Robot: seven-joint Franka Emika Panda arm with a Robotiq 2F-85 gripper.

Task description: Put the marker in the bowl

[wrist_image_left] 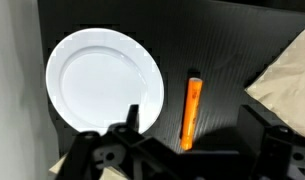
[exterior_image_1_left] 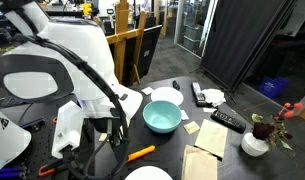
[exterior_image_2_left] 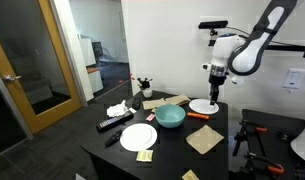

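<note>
teal bowl [exterior_image_1_left: 161,117], orange marker [exterior_image_1_left: 141,153] lying apart

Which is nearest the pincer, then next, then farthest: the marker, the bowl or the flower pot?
From the pincer, in an exterior view:
1. Marker, almost under it.
2. Bowl, next along, beyond the marker.
3. Flower pot, far off at the back corner.

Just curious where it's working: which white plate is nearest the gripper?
The plate lying beside the orange marker, almost directly below the gripper. The other plate sits on the far side of the teal bowl.
</note>
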